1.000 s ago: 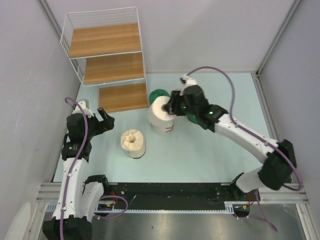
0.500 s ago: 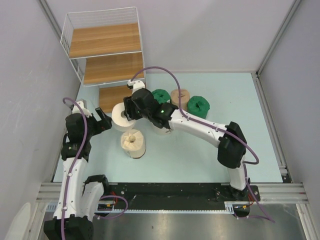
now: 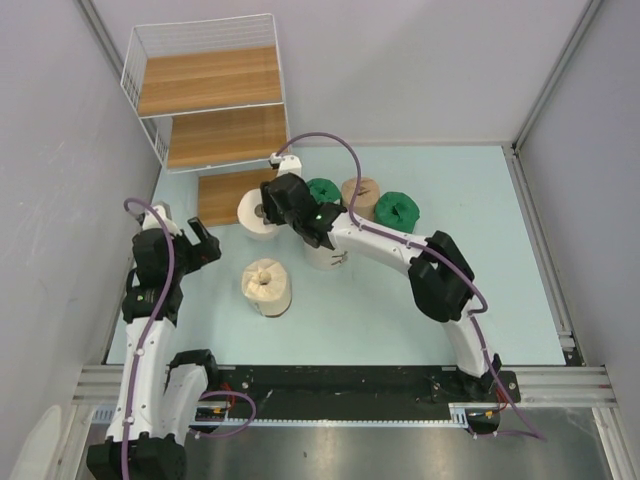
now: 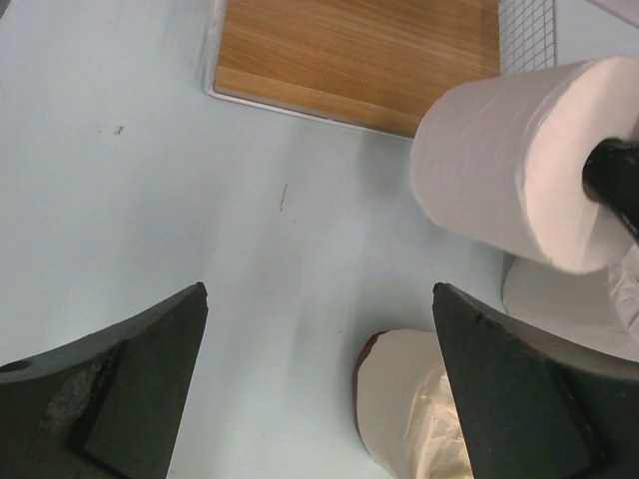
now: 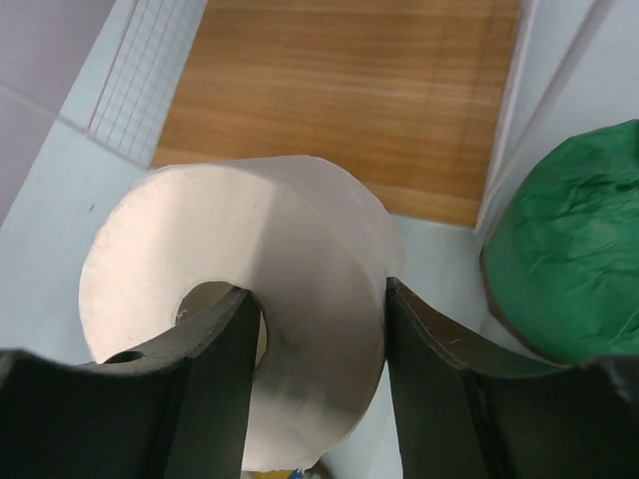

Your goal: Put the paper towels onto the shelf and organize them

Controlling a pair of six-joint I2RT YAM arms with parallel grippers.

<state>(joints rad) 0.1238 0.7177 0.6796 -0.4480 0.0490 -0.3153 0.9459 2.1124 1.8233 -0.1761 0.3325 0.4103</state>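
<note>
Swinging done for now: a second ago my right gripper (image 5: 318, 299) had the white roll (image 5: 250, 239) out mid-table beside the green ones. Now the arm has crossed over and the roll hangs just short of the shelf (image 3: 135, 95).

- Grip: one finger down the roll's core, the other against its outer wall, pinching the wall of paper between them. Roll on its side, lifted off the table (image 3: 450, 260).
- Ahead of the fingertips: the lowest board (image 5: 349, 100), bare wood, roll at its near corner. Not resting on it, as far as I can tell.
- Off my outer finger: a green roll (image 5: 569, 239), close by.
- Left gripper (image 4: 318, 294): fingers spread wide, holding nothing, same spot as before. The carried roll shows beyond its far fingertip; a cream wrapped roll (image 4: 409, 399) sits just below.

Meaning: carry mostly finished, placing not yet done. My reading is that a short reach forward and down over the board comes next, then release. The finger in the core must slide out cleanly or it may drag the roll back off.
</note>
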